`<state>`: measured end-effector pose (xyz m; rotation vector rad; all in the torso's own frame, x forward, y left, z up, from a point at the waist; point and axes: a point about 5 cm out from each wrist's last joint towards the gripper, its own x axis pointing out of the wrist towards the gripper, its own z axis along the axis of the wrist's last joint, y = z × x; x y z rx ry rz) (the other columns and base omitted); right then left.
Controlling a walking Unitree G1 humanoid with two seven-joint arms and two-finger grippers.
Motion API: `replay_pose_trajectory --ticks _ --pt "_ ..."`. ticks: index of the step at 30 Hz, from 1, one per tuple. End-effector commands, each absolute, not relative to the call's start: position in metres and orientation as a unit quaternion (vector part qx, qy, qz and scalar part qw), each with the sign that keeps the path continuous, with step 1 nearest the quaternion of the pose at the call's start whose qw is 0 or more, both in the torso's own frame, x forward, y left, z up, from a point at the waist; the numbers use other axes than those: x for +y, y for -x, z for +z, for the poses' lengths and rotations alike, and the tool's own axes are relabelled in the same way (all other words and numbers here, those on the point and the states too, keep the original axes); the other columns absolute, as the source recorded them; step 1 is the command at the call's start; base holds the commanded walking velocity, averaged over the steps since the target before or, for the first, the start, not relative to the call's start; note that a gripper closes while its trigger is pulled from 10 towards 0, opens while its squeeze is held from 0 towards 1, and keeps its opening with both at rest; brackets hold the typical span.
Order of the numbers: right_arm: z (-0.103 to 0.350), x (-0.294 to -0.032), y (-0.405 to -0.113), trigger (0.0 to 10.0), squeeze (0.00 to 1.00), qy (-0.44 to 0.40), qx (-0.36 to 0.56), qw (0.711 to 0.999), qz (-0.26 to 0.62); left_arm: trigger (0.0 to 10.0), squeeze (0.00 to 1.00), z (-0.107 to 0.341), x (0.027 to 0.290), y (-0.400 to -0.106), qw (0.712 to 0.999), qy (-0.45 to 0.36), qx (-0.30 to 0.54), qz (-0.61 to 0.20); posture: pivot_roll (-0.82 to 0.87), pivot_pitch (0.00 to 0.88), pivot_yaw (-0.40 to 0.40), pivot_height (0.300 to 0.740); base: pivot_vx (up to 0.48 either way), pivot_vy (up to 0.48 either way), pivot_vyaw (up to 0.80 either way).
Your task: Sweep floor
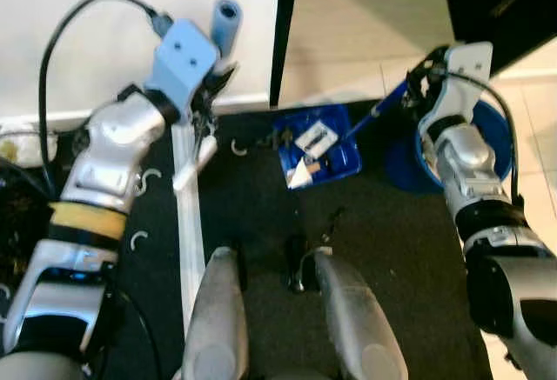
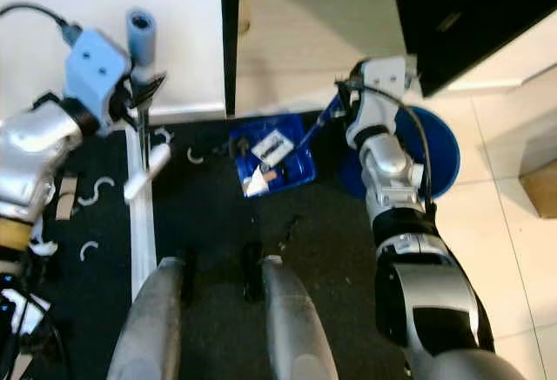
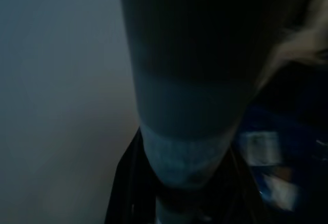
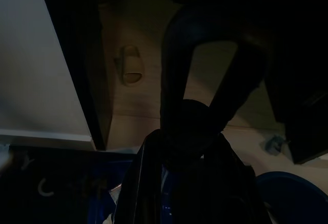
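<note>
Left gripper (image 1: 209, 93) clamps the white broom handle (image 1: 187, 215) on the left; right gripper (image 2: 344, 102) grips the blue dustpan (image 1: 318, 147) handle, scraps inside, on the black mat (image 1: 261, 223)

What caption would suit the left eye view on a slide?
Left gripper holds a broom handle, right gripper a blue dustpan holding scraps on dark carpet.

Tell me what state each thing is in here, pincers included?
Left pincer: shut on broom handle, held upright.
Right pincer: shut on dustpan handle.
Dustpan: on the dark mat, holding scraps.
White curled scraps: scattered unswept.
Blue bin: standing on the mat's right edge.
</note>
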<state>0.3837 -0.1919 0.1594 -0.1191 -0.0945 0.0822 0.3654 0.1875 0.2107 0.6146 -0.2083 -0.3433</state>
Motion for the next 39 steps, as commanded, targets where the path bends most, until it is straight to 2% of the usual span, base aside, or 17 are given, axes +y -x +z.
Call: replay_pose_trajectory --ticks 1,6,8,14,15,19,20,23,27,29,32,39 --pt "0.097 -0.199 -0.361 10.0 0.0 0.06 0.08 0.995 0.029 10.0 0.0 0.191 0.182 -0.368 0.931 -0.319 -0.099 -0.146 0.04 0.457 -0.082 0.74 0.0 0.0 0.0" --pt "0.094 -0.201 -0.358 10.0 0.0 0.06 0.078 0.995 0.026 10.0 0.0 0.164 0.166 -0.373 0.945 -0.291 -0.078 -0.128 0.03 0.472 -0.075 0.74 0.0 0.0 0.0" --pt "0.093 -0.202 -0.357 10.0 0.0 0.059 0.078 0.995 0.023 10.0 0.0 0.156 0.158 -0.374 0.956 -0.257 -0.071 -0.123 0.02 0.479 -0.072 0.74 0.0 0.0 0.0" --pt "0.09 -0.205 -0.354 10.0 0.0 0.059 0.076 0.995 0.012 10.0 0.0 0.151 0.135 -0.378 0.967 -0.222 -0.099 -0.081 0.02 0.495 -0.063 0.74 0.0 0.0 0.0" --pt "0.09 -0.206 -0.353 10.0 0.0 0.059 0.073 0.996 0.008 10.0 0.0 0.155 0.119 -0.38 0.969 -0.202 -0.117 -0.08 0.01 0.498 -0.058 0.74 0.0 0.0 0.0" --pt "0.09 -0.206 -0.352 10.0 0.0 0.059 0.072 0.996 0.007 10.0 0.0 0.157 0.114 -0.38 0.969 -0.197 -0.122 -0.083 0.01 0.498 -0.058 0.74 0.0 0.0 0.0" --pt "0.09 -0.206 -0.352 10.0 0.0 0.058 0.068 0.996 0.005 10.0 0.0 0.17 0.097 -0.382 0.968 -0.183 -0.158 -0.073 0.01 0.497 -0.054 0.74 0.0 0.0 0.0" --pt "0.091 -0.207 -0.351 10.0 0.0 0.058 0.065 0.996 0.004 10.0 0.0 0.182 0.083 -0.383 0.965 -0.171 -0.189 -0.068 0.01 0.496 -0.053 0.74 0.0 0.0 0.0" --pt "0.091 -0.207 -0.351 10.0 0.0 0.057 0.062 0.996 0.004 10.0 0.0 0.193 0.064 -0.382 0.964 -0.14 -0.209 -0.091 0.01 0.494 -0.053 0.74 0.0 0.0 0.0" --pt "0.091 -0.207 -0.351 10.0 0.0 0.057 0.062 0.996 0.004 10.0 0.0 0.193 0.064 -0.382 0.964 -0.14 -0.209 -0.091 0.01 0.494 -0.053 0.74 0.0 0.0 0.0" --pt "0.092 -0.207 -0.35 10.0 0.0 0.058 0.058 0.997 0.004 10.0 0.0 0.206 0.038 -0.378 0.959 -0.112 -0.238 -0.108 0.01 0.494 -0.054 0.74 0.0 0.0 0.0" --pt "0.091 -0.205 -0.349 10.0 0.0 0.057 0.056 0.997 0.007 10.0 0.0 0.22 0.004 -0.37 0.951 -0.065 -0.259 -0.155 0.01 0.494 -0.054 0.74 0.0 0.0 0.0"
